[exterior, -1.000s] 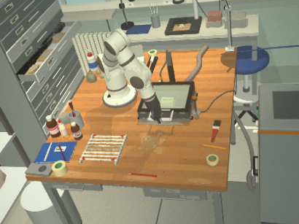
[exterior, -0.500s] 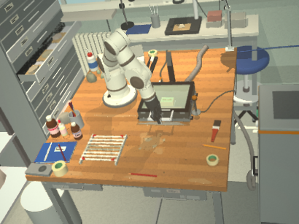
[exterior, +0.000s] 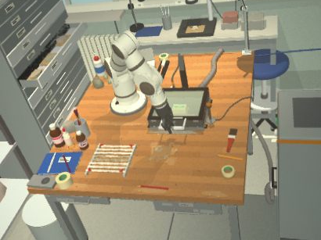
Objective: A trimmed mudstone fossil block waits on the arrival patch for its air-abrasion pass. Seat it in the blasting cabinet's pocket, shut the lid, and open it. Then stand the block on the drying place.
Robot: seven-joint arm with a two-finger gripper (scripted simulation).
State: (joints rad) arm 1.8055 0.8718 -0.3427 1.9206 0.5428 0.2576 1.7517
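In the middle of the bench stands the black blasting cabinet [exterior: 181, 109] with its lid [exterior: 184, 101] lying shut, and through the glass a pale greenish block [exterior: 180, 108] shows inside. My gripper [exterior: 169, 127] is down at the cabinet's front edge by the white lid handle [exterior: 177, 128], open and holding nothing. In front of the cabinet lies the dusty arrival patch [exterior: 163, 151], with nothing on it. The white slatted drying rack [exterior: 111, 159] lies on the bench to the front left.
Behind the cabinet a grey hose [exterior: 211, 67] and a cable run across the bench, to the right of my arm's base [exterior: 127, 102]. A red brush [exterior: 231, 138], tape roll [exterior: 228, 171] and pencils lie to the right and front; bottles [exterior: 66, 136] and a cup stand left.
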